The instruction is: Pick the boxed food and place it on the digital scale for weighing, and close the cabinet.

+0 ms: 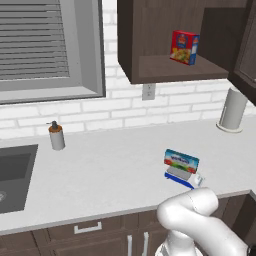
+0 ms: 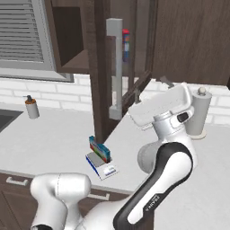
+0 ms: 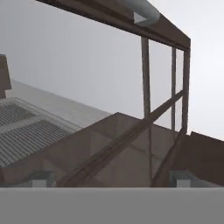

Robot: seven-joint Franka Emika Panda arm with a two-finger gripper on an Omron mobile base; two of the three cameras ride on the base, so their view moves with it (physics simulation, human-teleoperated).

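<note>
The boxed food (image 1: 181, 161) (image 2: 99, 149), teal-edged with a striped face, stands on its long edge on the digital scale (image 1: 184, 178) (image 2: 103, 167) near the counter's front edge. The dark brown wall cabinet (image 1: 165, 70) is open, and its door (image 2: 101, 67) swings out towards me with its long silver bar handle (image 2: 114, 67) (image 3: 141, 11). My gripper (image 2: 152, 88) (image 3: 113, 179) is raised beside the door's outer side, to the right of the handle, well above the scale. Its jaws stand wide open with nothing between them.
A red box (image 1: 184, 47) (image 2: 126, 45) sits on the cabinet shelf. A soap dispenser (image 1: 56, 136) (image 2: 31, 108) stands by the sink (image 1: 15, 175) at left. A paper towel roll (image 1: 233, 110) (image 2: 197, 114) stands at right against the white brick wall.
</note>
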